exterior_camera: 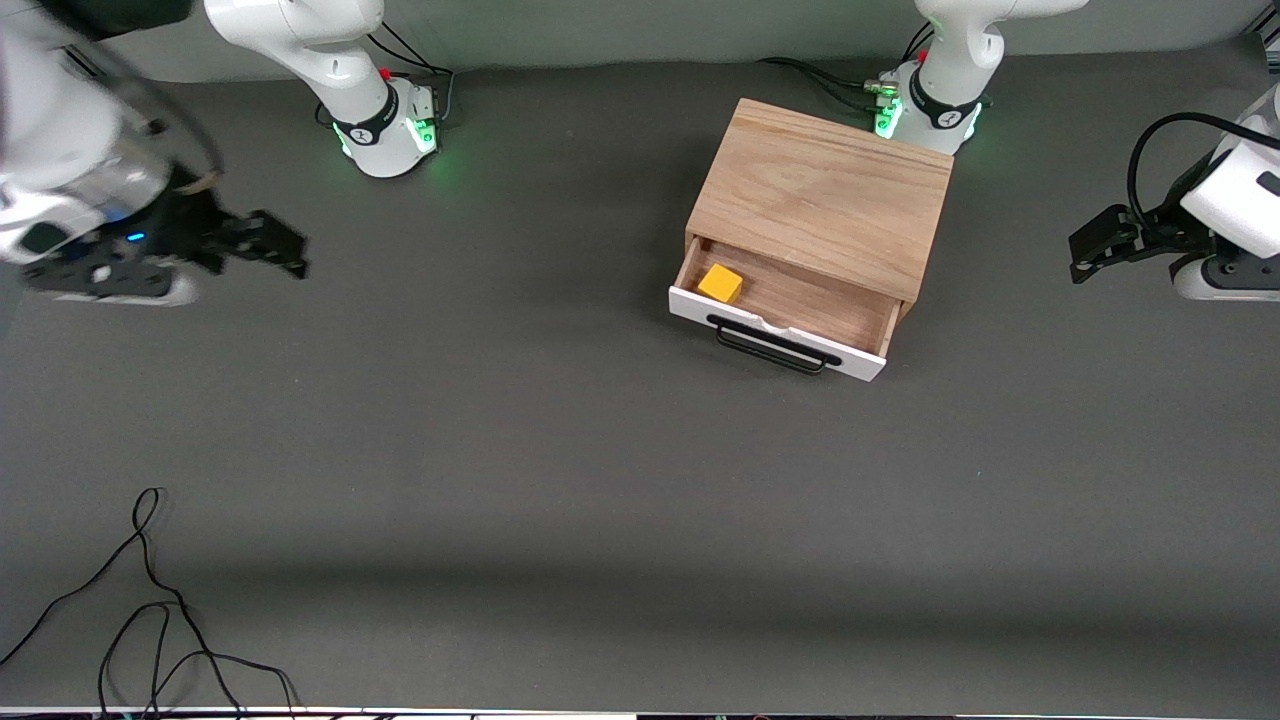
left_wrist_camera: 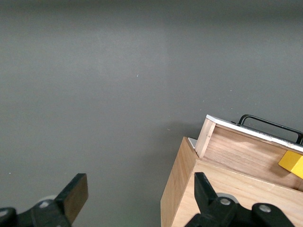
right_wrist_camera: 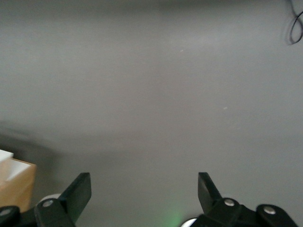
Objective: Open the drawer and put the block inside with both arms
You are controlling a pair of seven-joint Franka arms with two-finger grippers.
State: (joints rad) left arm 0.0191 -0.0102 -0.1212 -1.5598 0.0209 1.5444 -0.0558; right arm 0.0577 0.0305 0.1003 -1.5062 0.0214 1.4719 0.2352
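The drawer stands pulled out of the oak-coloured box, its white front and black wire handle turned toward the front camera. The yellow block lies inside the drawer, in the corner toward the right arm's end. The left wrist view shows the block in the drawer as well. My left gripper hangs open and empty over the table at the left arm's end, apart from the box; its fingers hold nothing. My right gripper is open and empty over the table at the right arm's end.
A loose black cable lies on the grey table near the front camera at the right arm's end. The two arm bases stand along the table's edge farthest from the front camera, one close by the box. A corner of the box shows in the right wrist view.
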